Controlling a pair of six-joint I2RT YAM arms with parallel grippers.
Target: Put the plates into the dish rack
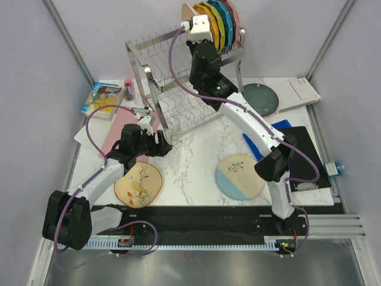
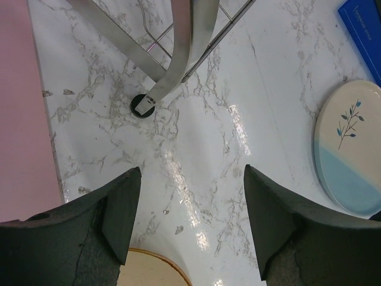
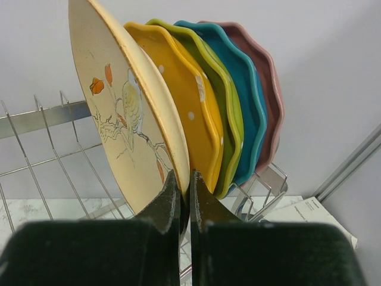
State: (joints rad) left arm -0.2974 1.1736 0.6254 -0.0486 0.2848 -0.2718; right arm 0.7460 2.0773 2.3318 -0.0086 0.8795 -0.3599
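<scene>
My right gripper (image 3: 185,192) is shut on the rim of a cream bird plate (image 3: 122,113), holding it upright over the top tier of the silver dish rack (image 1: 172,77), next to the scalloped yellow, green, blue and pink plates (image 3: 220,107). The held plate shows edge-on in the top view (image 1: 187,18). My left gripper (image 2: 189,208) is open and empty, low over the marble by a rack leg (image 2: 172,71). A second cream bird plate (image 1: 139,184) lies just below it. The blue-and-cream sprig plate (image 1: 239,176) lies front right; the dark teal plate (image 1: 260,98) lies right of the rack.
A pink mat (image 1: 128,128), a book (image 1: 102,99) and a small bottle (image 1: 127,88) lie at the left. A blue booklet (image 1: 268,140), a black clipboard (image 1: 306,155) and white papers (image 1: 300,94) lie at the right. Grey walls close in both sides.
</scene>
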